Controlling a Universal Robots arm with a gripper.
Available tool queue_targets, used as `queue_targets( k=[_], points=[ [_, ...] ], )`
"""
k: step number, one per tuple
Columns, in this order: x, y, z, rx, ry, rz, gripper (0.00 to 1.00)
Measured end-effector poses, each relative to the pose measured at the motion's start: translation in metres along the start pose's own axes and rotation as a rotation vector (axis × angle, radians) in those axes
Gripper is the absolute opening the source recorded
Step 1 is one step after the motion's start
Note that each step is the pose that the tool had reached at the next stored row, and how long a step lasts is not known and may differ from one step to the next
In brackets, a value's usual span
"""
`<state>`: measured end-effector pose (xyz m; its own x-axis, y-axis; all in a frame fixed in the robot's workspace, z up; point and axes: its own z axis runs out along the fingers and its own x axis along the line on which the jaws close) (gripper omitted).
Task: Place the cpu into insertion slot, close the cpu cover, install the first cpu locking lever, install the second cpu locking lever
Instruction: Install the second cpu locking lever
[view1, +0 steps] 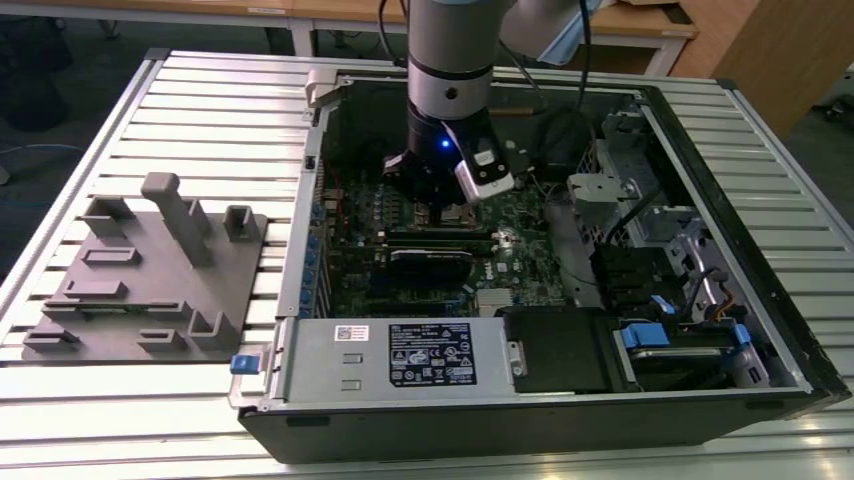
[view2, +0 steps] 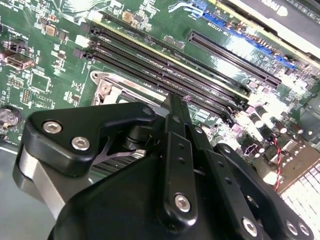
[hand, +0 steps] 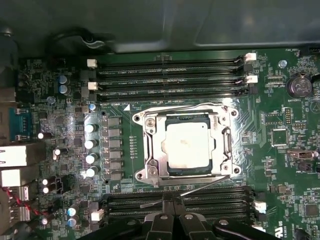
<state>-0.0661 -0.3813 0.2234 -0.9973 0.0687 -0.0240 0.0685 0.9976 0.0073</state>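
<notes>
CPU sits flat in the socket on the green motherboard, between the two banks of long black memory slots, so step one looks done. Cover appears down over it: silver frame lies flat round the chip w/ the chip top showing thru the window, so I'd judge that step done too, tho I can't tell if it's fully seated.

Levers: a thin wire rod runs at a slant just off the socket edge nearest the gripper, free end lifted away from the frame – reads as not latched yet. Another wire lies along the opposite socket edge, close to the frame; latched or not, can't tell. So lever work is what's left, at least one of them, by my reading.

Gripper hangs right by the socket edge where the slanted rod is, fingers drawn close together w/ barely a gap, tips meeting near the rod. Holds nothing I can make out; touching the rod or just beside it – can't tell. In the exterior view the arm stands upright over the motherboard inside the open PC case, gripper low over the socket area
</notes>
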Motion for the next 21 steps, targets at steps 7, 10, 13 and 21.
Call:
queue_targets(
  k=[7, 10, 13, 21],
  points=[
    [0.0032, -0.0002, 0.0029, -0.0033, 0.0002, 0.0, 0.1],
    [0.0047, -0.0003, 0.0037, -0.0069, 0.0005, 0.0, 0.1],
    [0.006, -0.0004, 0.005, -0.0096, 0.0006, 0.0, 0.1],
    [0.0083, -0.0006, 0.009, -0.0129, 0.0009, 0.0, 0.1]
  ],
)
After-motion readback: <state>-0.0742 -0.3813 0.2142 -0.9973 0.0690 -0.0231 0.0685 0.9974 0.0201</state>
